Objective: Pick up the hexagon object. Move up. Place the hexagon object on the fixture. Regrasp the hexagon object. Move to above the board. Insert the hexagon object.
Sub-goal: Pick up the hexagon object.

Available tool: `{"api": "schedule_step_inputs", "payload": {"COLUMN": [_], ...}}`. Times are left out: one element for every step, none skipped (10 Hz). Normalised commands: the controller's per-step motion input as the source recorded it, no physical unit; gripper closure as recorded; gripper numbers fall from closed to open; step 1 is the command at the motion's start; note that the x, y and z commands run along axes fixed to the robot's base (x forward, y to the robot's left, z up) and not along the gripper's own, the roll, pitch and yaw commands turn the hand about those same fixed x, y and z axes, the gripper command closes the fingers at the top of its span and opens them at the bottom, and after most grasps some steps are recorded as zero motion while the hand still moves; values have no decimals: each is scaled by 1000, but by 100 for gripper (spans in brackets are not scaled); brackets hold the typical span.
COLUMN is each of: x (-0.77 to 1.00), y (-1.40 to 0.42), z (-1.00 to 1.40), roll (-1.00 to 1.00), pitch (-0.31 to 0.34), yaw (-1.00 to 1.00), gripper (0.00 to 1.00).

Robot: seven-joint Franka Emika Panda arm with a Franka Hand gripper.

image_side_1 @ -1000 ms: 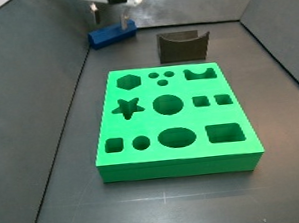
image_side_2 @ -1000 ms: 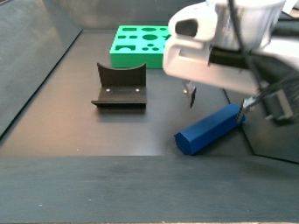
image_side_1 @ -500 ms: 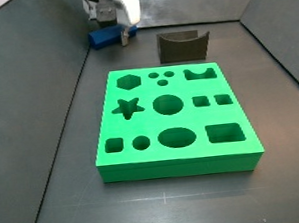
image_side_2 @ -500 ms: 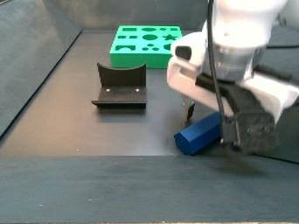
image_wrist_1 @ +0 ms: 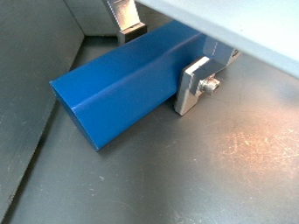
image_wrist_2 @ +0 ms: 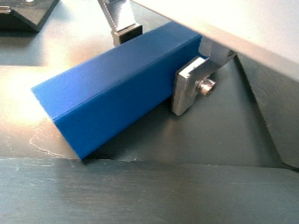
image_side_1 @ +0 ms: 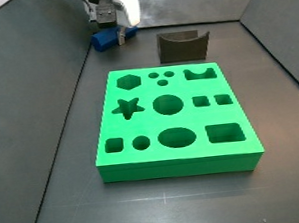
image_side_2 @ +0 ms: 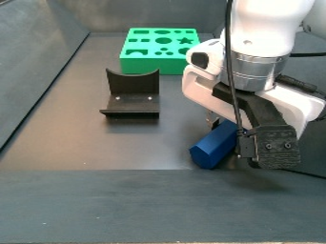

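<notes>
- The gripper (image_wrist_1: 162, 57) is down low at the floor, straddling the hexagon object (image_wrist_1: 128, 83), a long blue bar lying flat on the dark floor.
- Both wrist views show one silver finger (image_wrist_2: 194, 86) pressed flat against one long side of the bar, and the other finger (image_wrist_2: 118, 19) at the opposite side, near the bar's top edge. So the bar sits between the two plates and the near one looks like it's touching. Whether the far one is fully in contact I honestly can't tell, so I can't say if the claw is actually clamped or just closed in around it.
- In a wrist view the free end of the bar (image_wrist_1: 79, 118) pokes out well past the fingers and its bottom edge rests on the floor.
- In a side view the bar (image_side_2: 216, 144) lies at an angle under the white arm, with only its lower end showing past the gripper body (image_side_2: 234, 122).
- The fixture (image_side_2: 132, 94) stands apart from the bar, between it and the board (image_side_2: 155, 48), with its dark notched upright on a base plate.
- In a side view the board (image_side_1: 172, 117) is in the middle of the floor, with the fixture (image_side_1: 182, 46) just behind it and the gripper (image_side_1: 111, 19) over the blue bar (image_side_1: 103, 39) near the back corner.
- The board's holes (hexagon, star, circles, squares, oval) all look empty.
</notes>
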Motion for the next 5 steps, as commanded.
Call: {"api": "schedule_step_inputs", "payload": {"x": [0,0,0,0,0], "y": [0,0,0,0,0], "z": [0,0,0,0,0], "roll": [0,0,0,0,0], "pitch": [0,0,0,0,0], "yaw": [0,0,0,0,0], "gripper": [100,100,100,100,100]}}
